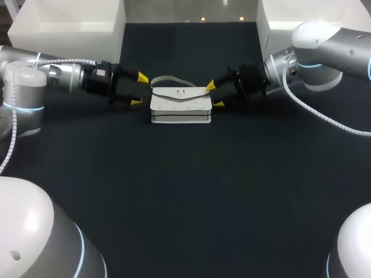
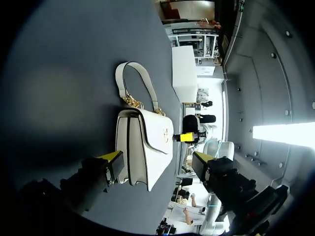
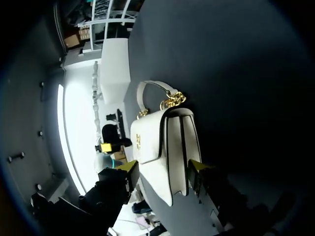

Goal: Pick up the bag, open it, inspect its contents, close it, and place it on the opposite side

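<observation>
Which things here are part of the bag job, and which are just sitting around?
Part of the job:
white handbag, mid-table
left gripper, open at one end of the bag
right gripper, open at the other end

Just lying about:
far-left white box
far-right white box

Your desk (image 1: 185, 191) sits dark and matte under soft overhead light, with small lamp glints at its far edge. The white bag (image 1: 179, 105) shows bright against it, throwing only a thin shadow. In both wrist views, harsh glare floods in from one side.
</observation>
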You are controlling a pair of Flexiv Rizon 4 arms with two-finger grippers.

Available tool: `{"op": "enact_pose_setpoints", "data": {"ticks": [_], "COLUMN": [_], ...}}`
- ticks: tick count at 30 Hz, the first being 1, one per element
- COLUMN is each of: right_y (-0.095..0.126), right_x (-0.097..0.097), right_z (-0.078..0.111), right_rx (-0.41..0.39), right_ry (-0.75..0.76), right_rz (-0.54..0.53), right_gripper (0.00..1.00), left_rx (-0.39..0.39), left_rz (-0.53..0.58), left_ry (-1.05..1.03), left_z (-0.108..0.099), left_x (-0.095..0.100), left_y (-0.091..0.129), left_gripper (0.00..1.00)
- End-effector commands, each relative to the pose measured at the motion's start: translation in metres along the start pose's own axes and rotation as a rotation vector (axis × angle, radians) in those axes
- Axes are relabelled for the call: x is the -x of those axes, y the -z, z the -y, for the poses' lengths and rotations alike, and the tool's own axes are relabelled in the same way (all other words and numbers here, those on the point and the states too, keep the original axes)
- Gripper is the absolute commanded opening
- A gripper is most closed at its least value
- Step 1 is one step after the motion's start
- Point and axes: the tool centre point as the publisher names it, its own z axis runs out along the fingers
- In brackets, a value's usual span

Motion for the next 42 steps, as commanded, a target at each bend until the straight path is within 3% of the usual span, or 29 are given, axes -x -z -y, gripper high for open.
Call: {"op": "enact_pose_setpoints", "data": {"ticks": [1, 4, 17, 20, 22, 25, 34, 40, 42], "right_y": [0.0, -0.001, -0.012, -0.014, -0.014, -0.011, 0.028, 0.066, 0.066], "right_x": [0.001, 0.003, 0.002, 0.001, 0.001, 0.001, 0.01, 0.026, 0.026], "right_z": [0.01, 0.013, 0.017, 0.014, 0.013, 0.011, 0.004, -0.002, -0.002], "right_rx": [0.021, 0.017, -0.015, -0.021, -0.024, -0.028, -0.044, -0.071, -0.071], "right_ry": [-0.002, -0.003, 0.013, 0.015, 0.014, 0.017, 0.038, 0.023, 0.023], "right_rz": [0.019, 0.023, 0.044, 0.044, 0.044, 0.044, 0.083, 0.145, 0.145], "right_gripper": [0.44, 0.36, 0.3, 0.19, 0.02, 0.0, 0.0, 0.0, 0.0], "left_rx": [-0.101, -0.12, -0.132, -0.128, -0.125, -0.107, 0.099, 0.13, 0.145], "left_rz": [0.03, 0.049, 0.071, 0.075, 0.078, 0.086, 0.209, 0.373, 0.473], "left_ry": [0.01, 0.016, 0.034, 0.034, 0.033, 0.029, -0.038, -0.065, -0.075], "left_z": [-0.01, -0.008, -0.006, -0.005, -0.005, -0.002, 0.011, 0.018, 0.018], "left_x": [-0.004, -0.002, 0.003, 0.004, 0.004, 0.006, 0.005, -0.01, -0.016], "left_y": [0.011, 0.017, 0.025, 0.026, 0.026, 0.028, 0.042, 0.063, 0.069], "left_gripper": [1.0, 1.0, 1.0, 1.0, 1.0, 1.0, 1.0, 1.0, 1.0]}}
